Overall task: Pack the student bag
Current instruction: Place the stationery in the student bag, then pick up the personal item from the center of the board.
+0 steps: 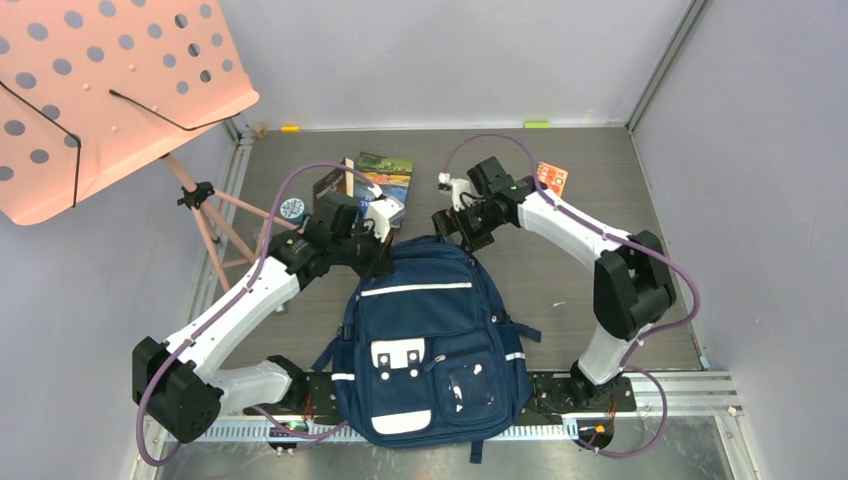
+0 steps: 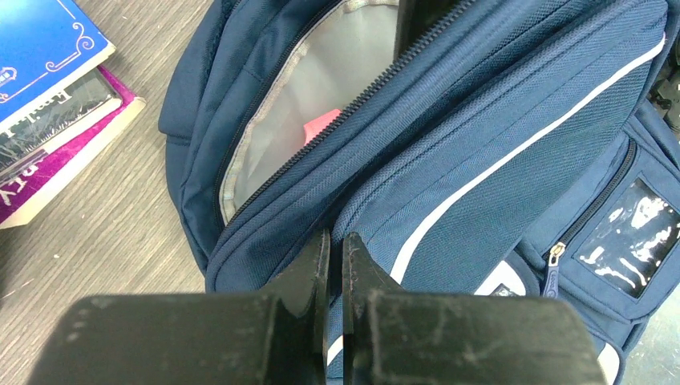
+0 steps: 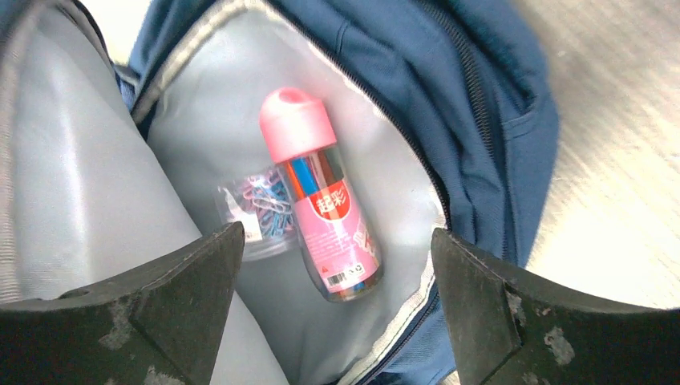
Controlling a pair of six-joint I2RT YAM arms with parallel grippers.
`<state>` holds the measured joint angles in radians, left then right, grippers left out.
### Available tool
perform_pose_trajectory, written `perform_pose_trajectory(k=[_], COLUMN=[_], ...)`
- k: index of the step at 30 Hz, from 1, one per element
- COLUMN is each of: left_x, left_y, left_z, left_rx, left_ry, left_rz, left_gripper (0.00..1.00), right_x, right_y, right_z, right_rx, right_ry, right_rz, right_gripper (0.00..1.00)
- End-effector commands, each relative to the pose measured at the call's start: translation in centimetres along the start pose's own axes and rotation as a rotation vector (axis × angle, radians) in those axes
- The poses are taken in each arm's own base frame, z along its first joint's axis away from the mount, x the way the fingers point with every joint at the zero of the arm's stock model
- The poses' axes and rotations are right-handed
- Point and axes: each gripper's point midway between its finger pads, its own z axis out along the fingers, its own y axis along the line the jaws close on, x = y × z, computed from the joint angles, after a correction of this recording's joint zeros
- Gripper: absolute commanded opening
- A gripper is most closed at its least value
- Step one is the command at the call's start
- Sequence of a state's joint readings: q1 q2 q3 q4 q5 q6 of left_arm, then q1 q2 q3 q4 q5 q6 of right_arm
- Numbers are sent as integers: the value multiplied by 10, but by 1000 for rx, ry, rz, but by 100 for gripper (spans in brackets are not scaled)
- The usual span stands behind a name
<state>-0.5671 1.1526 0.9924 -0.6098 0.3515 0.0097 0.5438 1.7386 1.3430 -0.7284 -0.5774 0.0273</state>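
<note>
**Grey walls, dark surface: bag lying open toward 12 o'clock**

Grey walls are closing in a dark wood-grain surface (image 1: 600,160). The student bag (image 1: 430,330) is lying on its back at the 6 o'clock edge, between the two arm bases, with its unzipped top pointing to 12 o'clock.

I am watching the left pincer (image 2: 336,261) sitting closed against the bag's upper front panel, at about 10 o'clock of the mouth. Its jaws are drawn together with only a sliver between them, and I cannot tell whether a fold of cloth is caught there.

The right pincer (image 3: 335,241) is hanging spread wide over the mouth at 1 o'clock, holding nothing. It is looking down on a pink-capped tube (image 3: 321,200) and a packet of paper clips (image 3: 255,210) lying on the pale lining.

Books (image 1: 385,175) are lying beyond the bag at 11 o'clock, and an orange card (image 1: 551,178) is lying at 1 o'clock.

I am judging the bag to be soft and floppy, light for its bulk. Its mouth is likely to be sagging shut wherever nothing is propping it. The lining is looking slick, so I am favouring the stitched zipper lip as the place to pinch. That doubled fabric should be giving the jaws something firm to bite on.
</note>
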Motion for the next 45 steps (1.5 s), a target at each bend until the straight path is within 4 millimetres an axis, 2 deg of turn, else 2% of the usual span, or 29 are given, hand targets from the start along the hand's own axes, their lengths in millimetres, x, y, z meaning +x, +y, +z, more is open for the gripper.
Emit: perform_pose_trajectory(k=[1, 5, 8, 11, 13, 14, 17, 19, 21, 25, 26, 30, 34, 41, 42, 45], left_x=[-24, -20, -12, -7, -6, -5, -7, -8, -10, -20, -25, -44, -50, -40, -39, -30], left_y=[8, 11, 20, 30, 37, 39, 43, 45, 51, 63, 65, 76, 115, 214, 226, 260], left_z=[-5, -1, 5, 8, 10, 11, 18, 22, 22, 12, 8, -6, -25, -63, -66, -70], left_rx=[-36, -44, -83, -126, -164, -169, -193, -203, -232, -309, -322, -384, -538, -840, -868, -949], left_ry=[-86, -65, -10, 30, 51, 60, 71, 81, 98, 82, 64, 21, 29, 41, 36, 57], left_rz=[34, 26, 4, -11, -26, -29, -91, -118, -141, -145, -140, -127, -173, -352, -371, -414], left_gripper=[0, 0, 0, 0, 0, 0, 0, 1, 13, 55, 62, 77, 83, 85, 96, 99], right_x=[-54, -73, -81, -81, -81, -80, -71, -62, -50, -30, -23, -1, 11, 16, 17, 21], right_y=[11, -5, -20, -32, -29, -21, -3, 0, 2, 2, 0, -5, -11, -8, -6, -6], right_z=[-39, -56, -73, -82, -87, -87, -82, -77, -74, -67, -62, -48, -40, -39, -40, -37], right_rx=[81, 165, 230, 280, 267, 227, 131, 113, 106, 103, 103, 107, 119, 95, 88, 76], right_ry=[-277, -401, -471, -506, -524, -528, -500, -478, -455, -424, -406, -360, -342, -393, -399, -400], right_rz=[27, 97, 159, 196, 185, 159, 98, 73, 57, 58, 64, 67, 75, 62, 60, 59], right_gripper=[93, 95, 95, 95, 96, 96, 96, 96, 96, 96, 96, 96, 94, 93, 93, 94])
